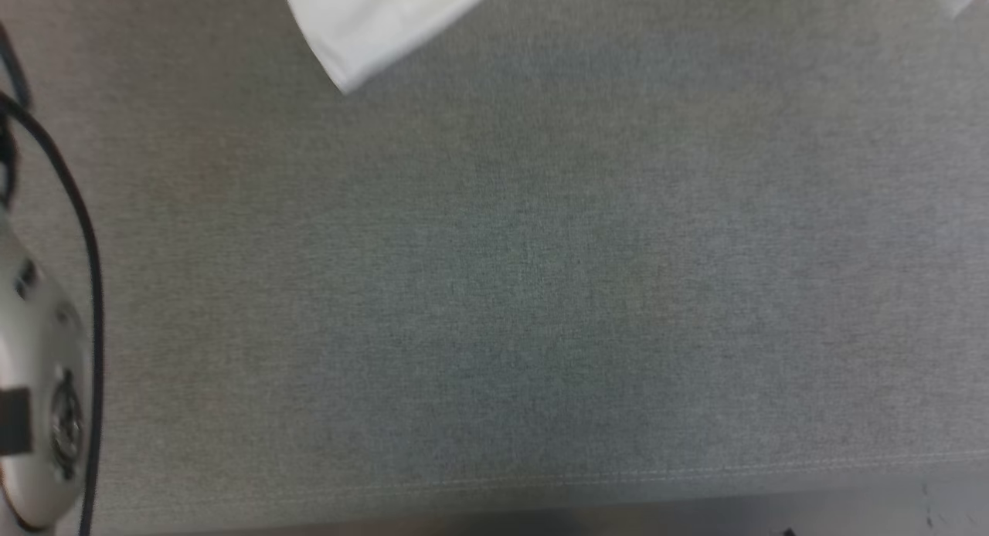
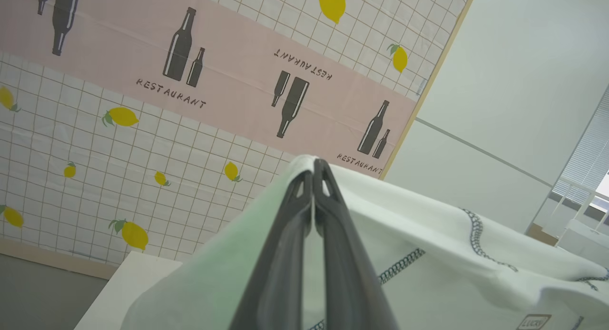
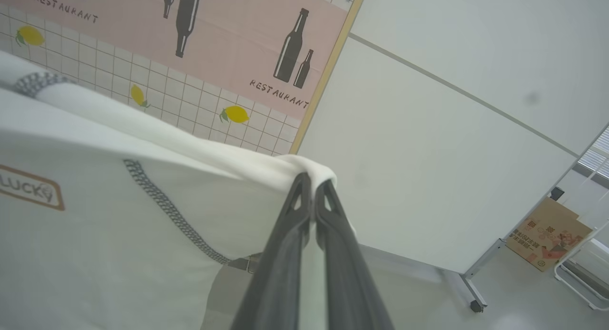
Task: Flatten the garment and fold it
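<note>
Two grippers each pinch an edge of the garment [image 1: 371, 26]. In the head view we see it as a white corner at the upper middle, and a wide grey fabric surface [image 1: 494, 289] spreads below it to a stitched edge near the bottom. In the left wrist view a wall cloth [image 2: 171, 94] at left reads "RESTAURANT". At mid-frame our left gripper [image 2: 314, 170] has its fingers pressed together on a white fold, and the cloth drapes to the lower right with dark zigzag stitching. In the right wrist view a label [image 3: 28, 189] at left reads "LUCKY". Our right gripper [image 3: 313, 182] is clamped on the bunched edge at centre, with a plain white partition [image 3: 428, 154] to the right.
</note>
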